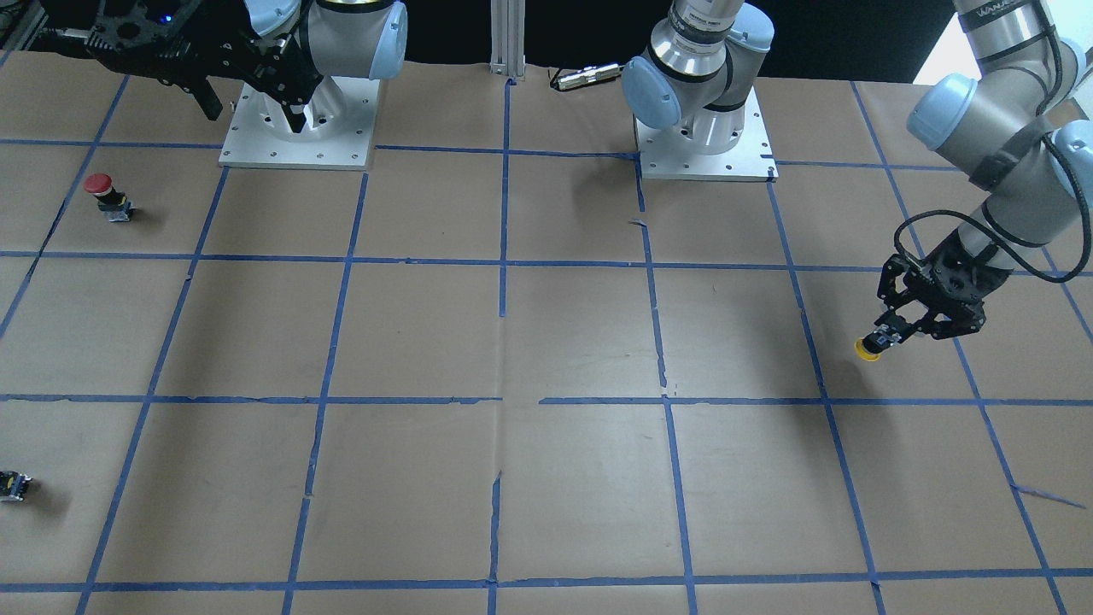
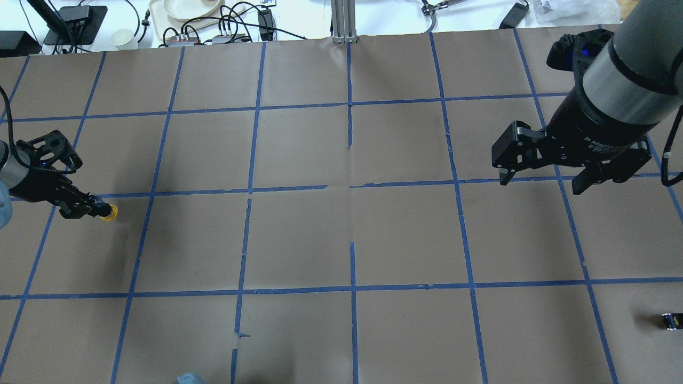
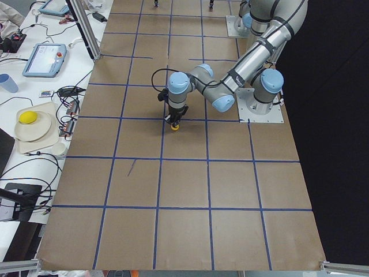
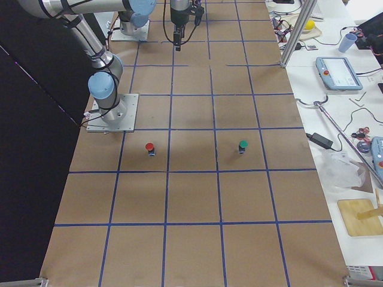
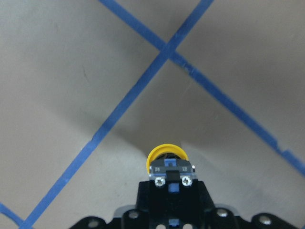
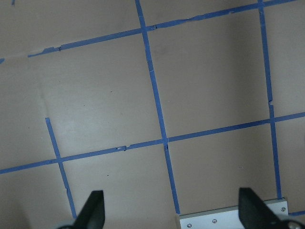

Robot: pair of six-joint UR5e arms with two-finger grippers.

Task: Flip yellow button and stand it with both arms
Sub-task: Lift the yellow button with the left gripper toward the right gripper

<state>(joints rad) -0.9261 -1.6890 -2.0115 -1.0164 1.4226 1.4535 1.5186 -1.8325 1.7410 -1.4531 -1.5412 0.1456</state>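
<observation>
The left gripper (image 1: pixel 888 335) is gripping the yellow button (image 1: pixel 868 348) by its dark body, with the contact block sitting between the fingers and the yellow cap sticking out past the fingertips, pointing down and away toward the table (image 1: pixel 581 342). In the wrist view the left gripper (image 5: pixel 170 179) is showing two small screws on the block facing the camera, with the cap (image 5: pixel 165 153) beyond them. The yellow button (image 2: pixel 109 213) is hanging far out on the robot's left side of the table, just beside a blue tape line. It is hanging clear above the brown paper, with the cap not touching.

The right gripper (image 2: pixel 541 184) is hovering high over the robot's right side of the table with its jaws spread wide and nothing between them. Its wrist view is showing only the two fingertips (image 6: pixel 94 209) over the taped paper and part of a white metal plate.

A red button (image 1: pixel 101 192) is standing upright on the robot's right side, well apart from both grippers. A green button (image 4: pixel 242 145) is standing near it, two squares over.
</observation>
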